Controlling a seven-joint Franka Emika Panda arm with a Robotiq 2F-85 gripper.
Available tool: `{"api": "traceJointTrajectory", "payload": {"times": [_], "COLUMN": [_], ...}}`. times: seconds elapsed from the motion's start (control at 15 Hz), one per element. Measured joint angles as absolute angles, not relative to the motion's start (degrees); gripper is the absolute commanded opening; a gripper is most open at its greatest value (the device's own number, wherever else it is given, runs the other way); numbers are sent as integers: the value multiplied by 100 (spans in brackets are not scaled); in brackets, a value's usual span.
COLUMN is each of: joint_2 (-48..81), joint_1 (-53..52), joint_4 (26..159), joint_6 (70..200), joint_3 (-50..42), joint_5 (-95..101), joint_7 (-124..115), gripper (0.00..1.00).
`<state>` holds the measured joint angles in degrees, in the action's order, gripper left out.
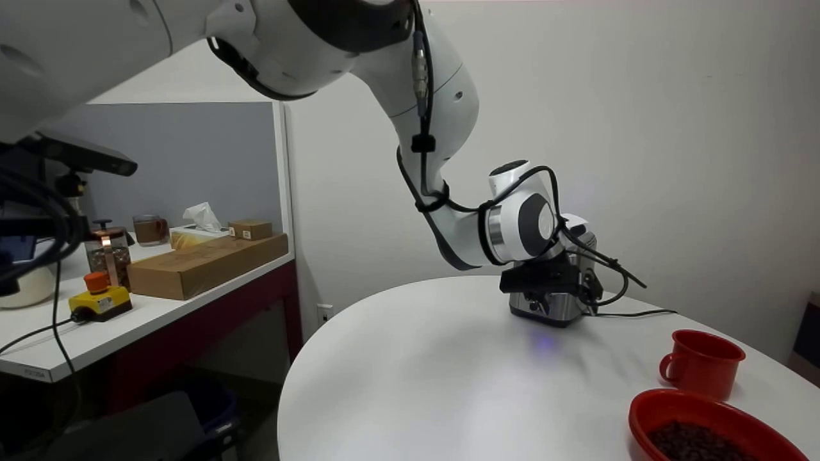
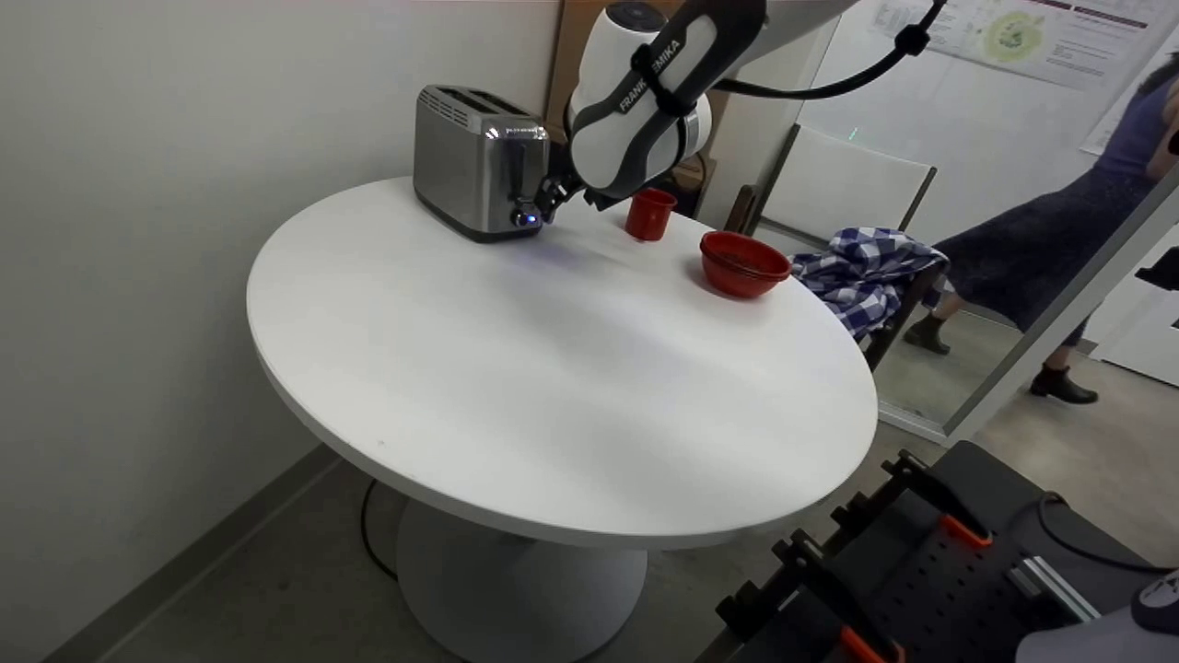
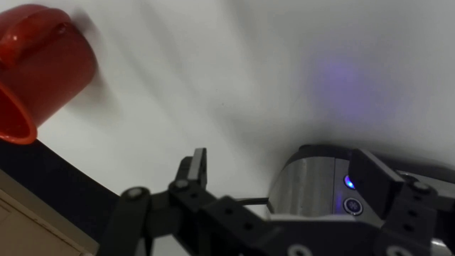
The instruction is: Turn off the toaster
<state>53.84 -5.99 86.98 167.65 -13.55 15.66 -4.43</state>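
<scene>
Since the toaster (image 3: pixel 309 185) has a blue light (image 3: pixel 349 182) on, the gripper (image 3: pixel 279 152) is probably there to press something: fingers (image 3: pixel 371 183) spread, nothing gripped, right one near the light.

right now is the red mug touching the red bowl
Apart. In an exterior view, a strip of white tabletop shows plainly between the red mug and the red bowl.
</scene>
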Motion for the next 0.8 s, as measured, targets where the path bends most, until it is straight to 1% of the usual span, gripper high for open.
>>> {"api": "traceJointTrajectory", "payload": {"times": [0.8], "joint_2": [5769], "joint_1": [-616], "joint_4": [8242], "joint_6": [16778], "joint_3": [-1357], "joint_5": [1524], "joint_7": [-444], "gripper": [100]}}
